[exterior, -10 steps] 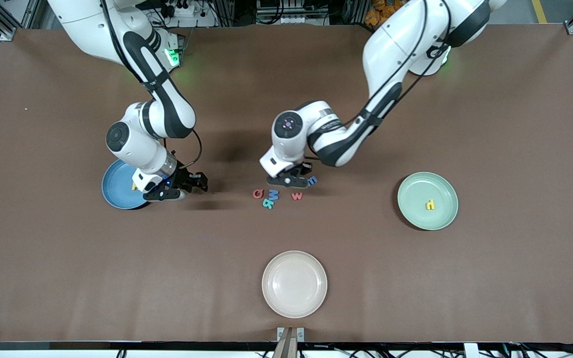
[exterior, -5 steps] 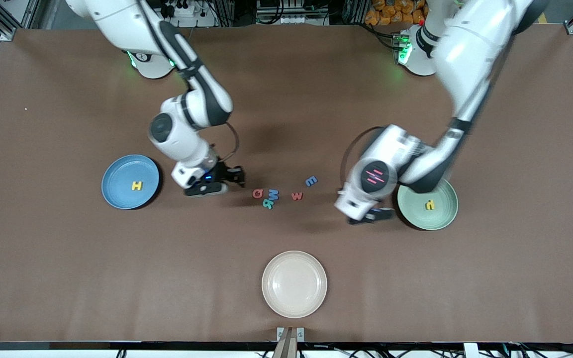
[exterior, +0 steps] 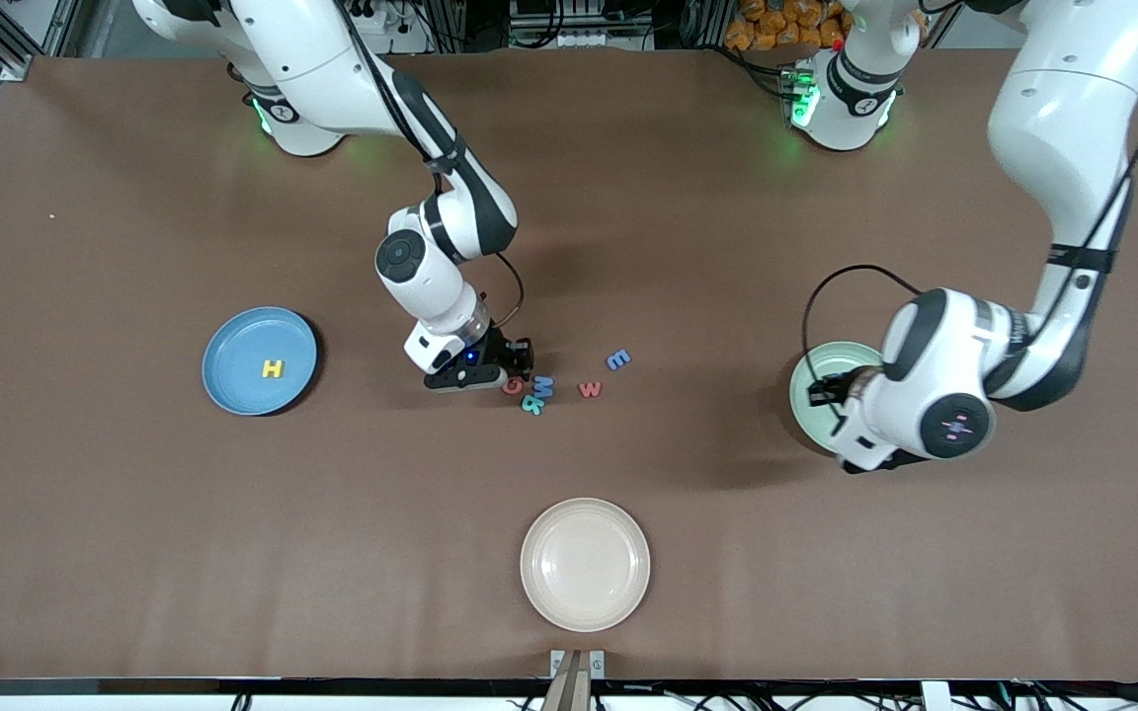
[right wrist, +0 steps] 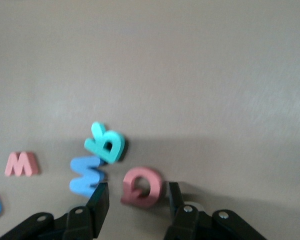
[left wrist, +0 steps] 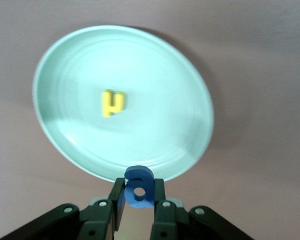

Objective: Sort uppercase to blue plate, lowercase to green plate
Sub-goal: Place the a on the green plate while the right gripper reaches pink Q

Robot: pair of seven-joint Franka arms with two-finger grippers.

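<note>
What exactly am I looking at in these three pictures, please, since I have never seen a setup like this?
Two white robot arms stand at a brown table, each ending in a two-finger gripper. The wide picture comes from a high camera facing them; the two close-ups come from cameras on the arms' wrists.

The left gripper hangs at the rim of the green plate, shut on a rounded blue letter. A yellow hooked letter already lies in that plate.

The right gripper is low over the letter cluster mid-table, its open fingers either side of the red ring letter. Beside that lie a blue M, a teal letter, a red w and a blue E-like letter.

The blue plate holds a yellow H. A cream plate lies nearest the front camera.
</note>
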